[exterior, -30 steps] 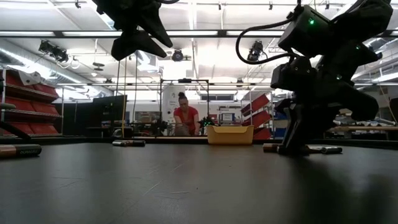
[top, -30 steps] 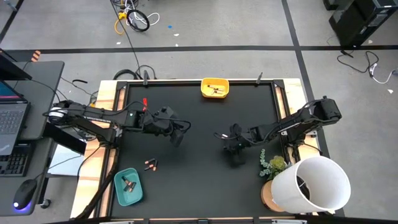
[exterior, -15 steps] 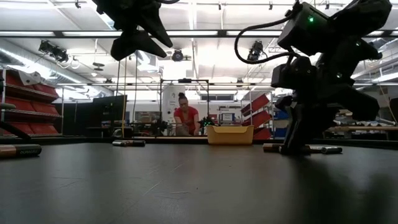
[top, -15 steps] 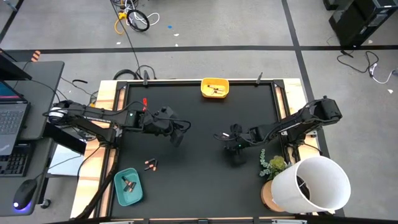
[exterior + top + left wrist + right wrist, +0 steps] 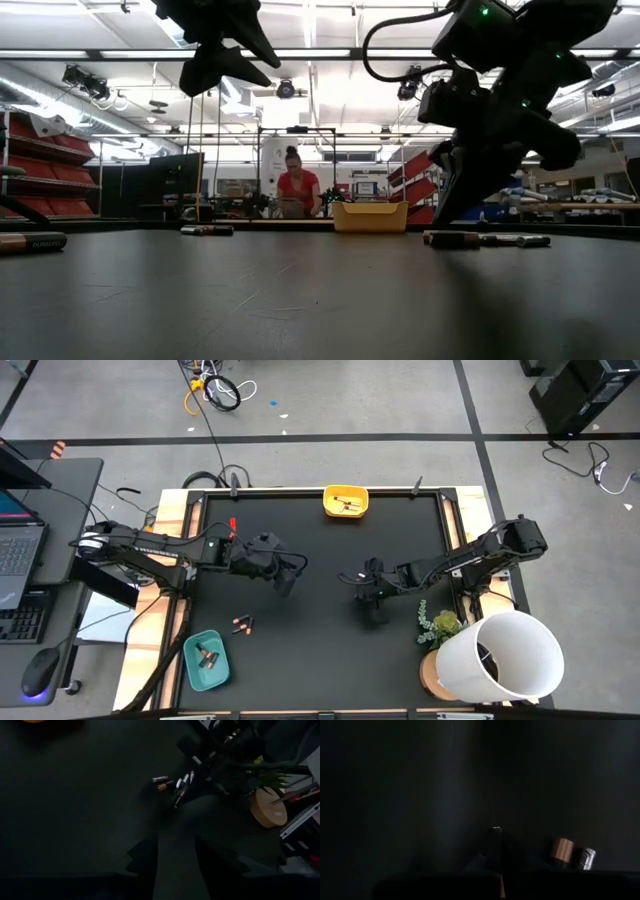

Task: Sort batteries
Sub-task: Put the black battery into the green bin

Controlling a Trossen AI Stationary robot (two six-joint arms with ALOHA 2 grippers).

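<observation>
On the black table [image 5: 320, 650] a yellow tray [image 5: 345, 501] sits at the far edge and a teal tray [image 5: 206, 659] at the near left corner, each with batteries in it. The left gripper [image 5: 287, 576] hangs above the mat left of centre, and whether its fingers are parted or closed I cannot tell. The right gripper [image 5: 366, 585] is raised just over a loose cluster of batteries [image 5: 172, 783] right of centre, its fingers closed on one battery [image 5: 493, 846], while three more lie near the teal tray.
</observation>
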